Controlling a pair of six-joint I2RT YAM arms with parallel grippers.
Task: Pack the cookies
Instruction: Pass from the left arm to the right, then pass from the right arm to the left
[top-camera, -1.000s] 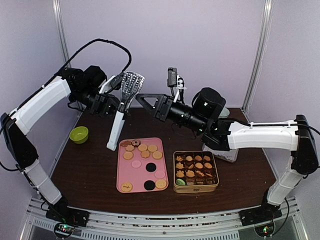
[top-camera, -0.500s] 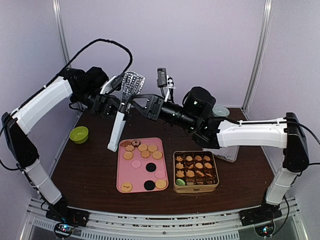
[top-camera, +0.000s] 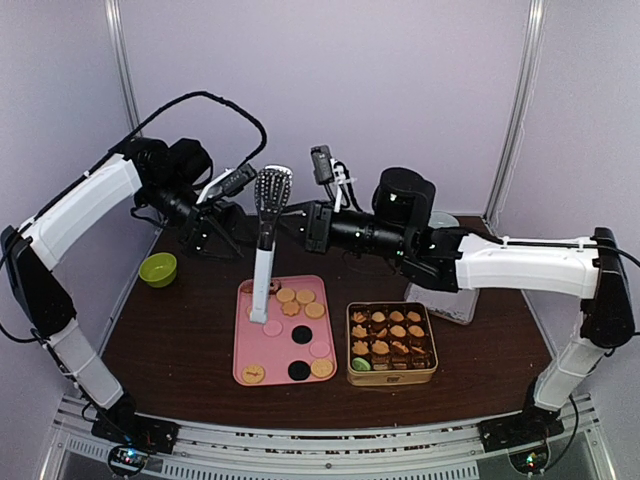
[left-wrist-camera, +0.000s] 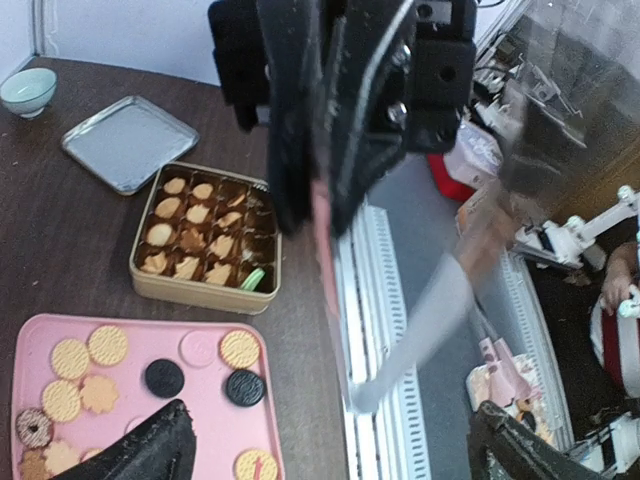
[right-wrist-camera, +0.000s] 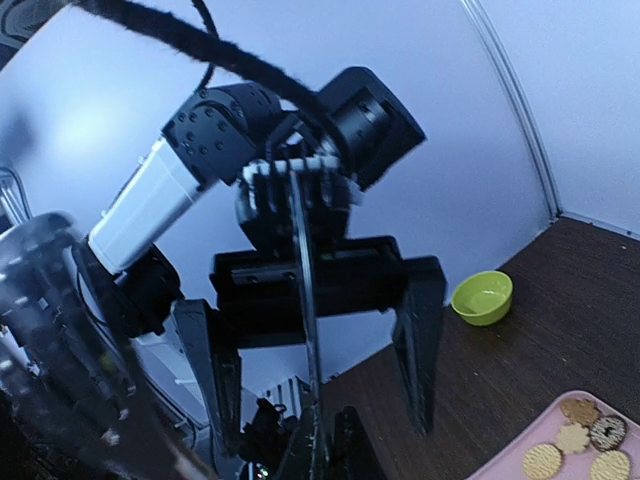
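The cookies (top-camera: 290, 302) lie on a pink tray (top-camera: 258, 352): tan rounds and flower shapes, some black and pink discs. More cookies (top-camera: 392, 335) fill a gold tin (top-camera: 392, 377). Metal tongs (top-camera: 266, 235) hang upright above the tray's far left corner, slotted head up. My right gripper (top-camera: 285, 222) is shut on the tongs' middle. In the right wrist view the tongs (right-wrist-camera: 305, 300) show edge-on, rising from my right gripper (right-wrist-camera: 330, 455). My left gripper (top-camera: 222, 228) stands open just left of the tongs, its fingers (right-wrist-camera: 418, 340) spread either side without touching. In the left wrist view my left gripper (left-wrist-camera: 330, 455) is wide apart.
A green bowl (top-camera: 158, 268) sits at the table's left edge. The tin's lid (left-wrist-camera: 130, 143) and a pale bowl (left-wrist-camera: 27, 88) lie behind the tin at the right. Both arms meet high over the table's back half.
The right gripper moved left and closed on the tongs. The left gripper let go and opened wide. The tongs swung from a slant to upright.
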